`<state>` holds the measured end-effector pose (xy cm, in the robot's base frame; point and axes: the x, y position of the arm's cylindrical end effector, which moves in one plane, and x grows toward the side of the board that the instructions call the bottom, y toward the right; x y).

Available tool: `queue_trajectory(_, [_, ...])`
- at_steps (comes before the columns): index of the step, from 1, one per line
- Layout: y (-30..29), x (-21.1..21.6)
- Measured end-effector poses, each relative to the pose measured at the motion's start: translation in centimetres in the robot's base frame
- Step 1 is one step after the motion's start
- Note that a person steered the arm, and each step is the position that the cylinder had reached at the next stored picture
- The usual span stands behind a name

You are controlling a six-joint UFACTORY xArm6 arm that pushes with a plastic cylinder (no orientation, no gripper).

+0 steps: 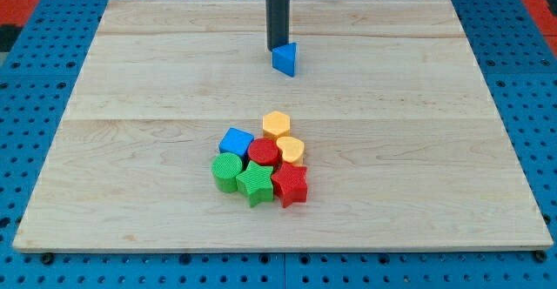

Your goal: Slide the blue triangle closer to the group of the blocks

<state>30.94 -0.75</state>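
Note:
The blue triangle (285, 59) lies alone on the wooden board toward the view's top, a little right of the middle. My tip (277, 47) rests just at its upper left edge, touching or nearly touching it. The group sits lower, near the board's middle: a yellow hexagon (277, 123), a yellow heart-like block (291, 149), a blue cube (235, 141), a red cylinder (263, 153), a green cylinder (228, 171), a green star (255, 184) and a red star (290, 184). A wide gap of bare wood separates the triangle from the group.
The wooden board (130, 150) lies on a blue perforated table (35, 80). The rod (278, 10) comes down from the view's top edge.

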Motion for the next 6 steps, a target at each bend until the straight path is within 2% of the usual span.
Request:
queue_trajectory(1, [0.4, 0.3])
queue_trajectory(2, [1.8, -1.2])
queue_trajectory(3, [3.5, 2.0])
queue_trajectory(4, [1.4, 4.5])
queue_trajectory(5, [-2.4, 3.9])
queue_trajectory(6, [-3.3, 4.7])
